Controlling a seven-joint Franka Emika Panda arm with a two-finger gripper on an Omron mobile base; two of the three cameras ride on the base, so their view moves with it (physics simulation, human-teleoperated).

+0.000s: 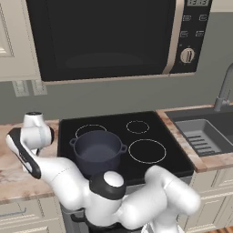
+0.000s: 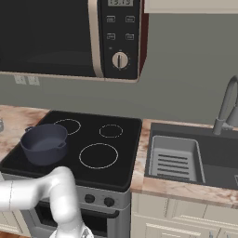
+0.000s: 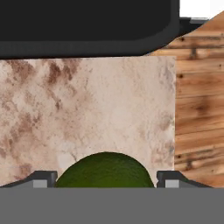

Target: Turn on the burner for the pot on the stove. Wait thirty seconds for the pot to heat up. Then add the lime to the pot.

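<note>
Hovering over the marbled counter (image 3: pixel 87 113) just beside the stove (image 1: pixel 154 123), I look down along my gripper (image 3: pixel 105 177) at the lime (image 3: pixel 105 170). The lime is between my two dark fingertips (image 3: pixel 41 178), one on each side of it. My jaws stand wide apart; whether the tips touch the lime I cannot tell. In the hand view the black edge of the stove runs across the top, and past the counter's edge a wooden floor (image 3: pixel 197 96) shows.

From the left base view my arm folds low in front of the stove and reaches over to the counter on the stove's left side, where my white wrist sits above the stone.

The pot (image 1: pixel 98 150) stands on the stove's front left ring, upright, lidless, its inside dark and bare. The other white rings on the glass are uncovered. A row of black knobs (image 2: pixel 97 200) lines the stove's steel front. The black microwave (image 1: pixel 109 36) hangs above the stove, and the sink (image 2: pixel 186 158) is set in the counter to the stove's right, with its faucet (image 2: pixel 225 107) behind it.
</note>
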